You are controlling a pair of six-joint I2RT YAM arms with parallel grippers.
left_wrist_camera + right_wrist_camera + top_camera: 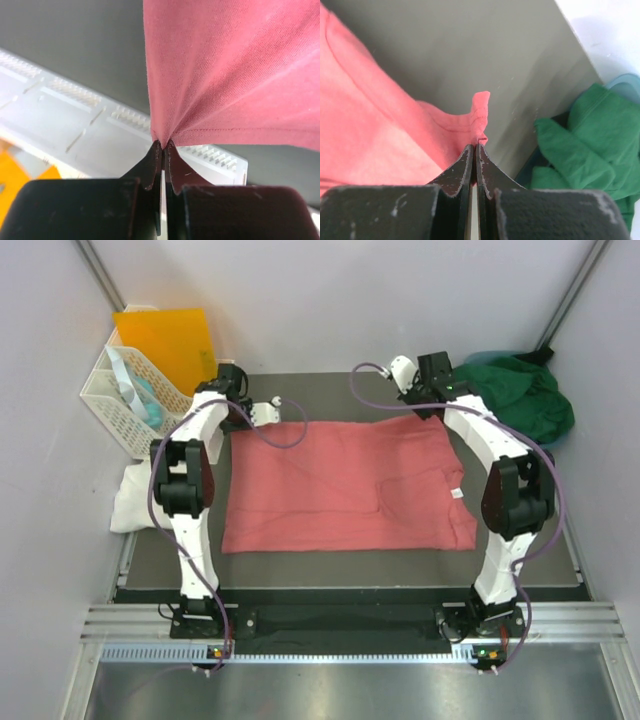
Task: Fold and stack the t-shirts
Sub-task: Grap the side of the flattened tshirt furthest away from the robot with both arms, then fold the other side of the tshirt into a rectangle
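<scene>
Left of the pink t-shirt (340,490), a basket (112,408) holds bluish items (141,397).

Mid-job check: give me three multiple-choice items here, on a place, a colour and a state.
1. The green t-shirt lies: A far right, B near left, C centre.
2. Colour of the spread t-shirt: A white, B salmon-pink, C green.
3. The left gripper and right gripper are: A both open, B both shut on the spread t-shirt, C both shut empty.
Key: 1A, it is bunched in the far right corner; 2B, the overhead view shows it; 3B, each wrist view shows pink cloth pinched.
</scene>
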